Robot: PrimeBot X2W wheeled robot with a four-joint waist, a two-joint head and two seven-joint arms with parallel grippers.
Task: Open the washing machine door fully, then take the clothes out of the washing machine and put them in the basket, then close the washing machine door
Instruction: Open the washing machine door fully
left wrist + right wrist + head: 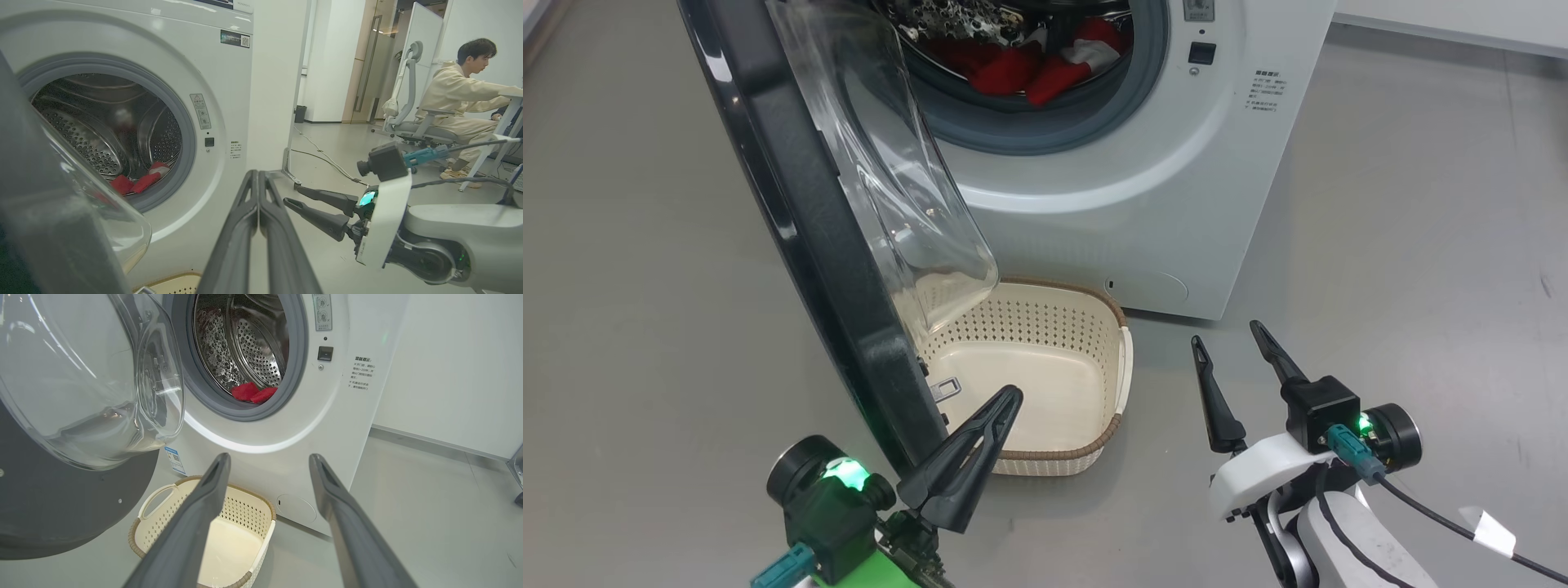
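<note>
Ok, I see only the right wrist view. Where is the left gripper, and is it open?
Observer: The left gripper is shut and empty, its tip beside the lower edge of the door, near the basket.
Operator: Are the clothes all red?
Observer: No, the head view shows white parts on the clothes too.
Operator: Is someone around?
Observer: Yes, the left wrist view shows a person seated at a desk, far beyond the right gripper.
</note>
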